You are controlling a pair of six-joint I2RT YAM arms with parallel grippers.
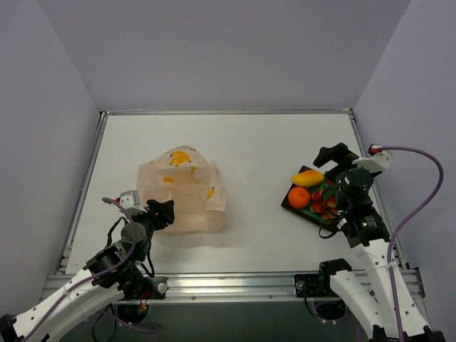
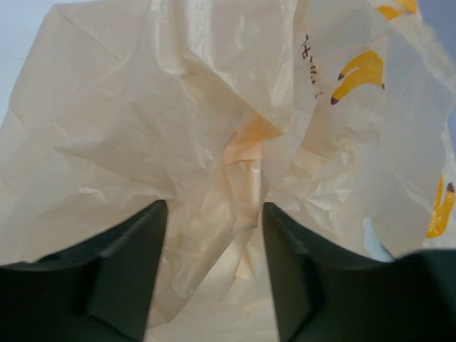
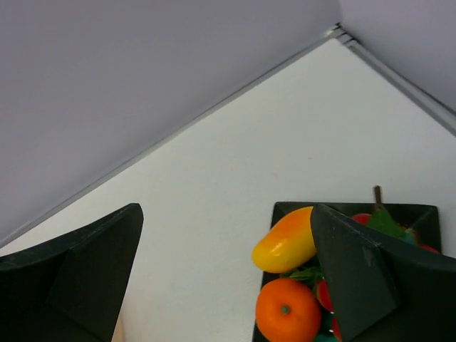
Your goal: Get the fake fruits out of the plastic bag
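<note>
Fake fruits [image 1: 308,178] on tray [image 3: 282,211]; right fingers [image 3: 356,274] wide, arm above; left fingers [image 2: 117,278] half-parted around plastic bag [image 1: 187,196], arm low.

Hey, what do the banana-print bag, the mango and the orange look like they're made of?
Bag: probably thin translucent plastic film; it crinkles sharply and light passes through. Mango and orange: likely moulded plastic, glossy; the smooth skins carry bright highlights.
</note>
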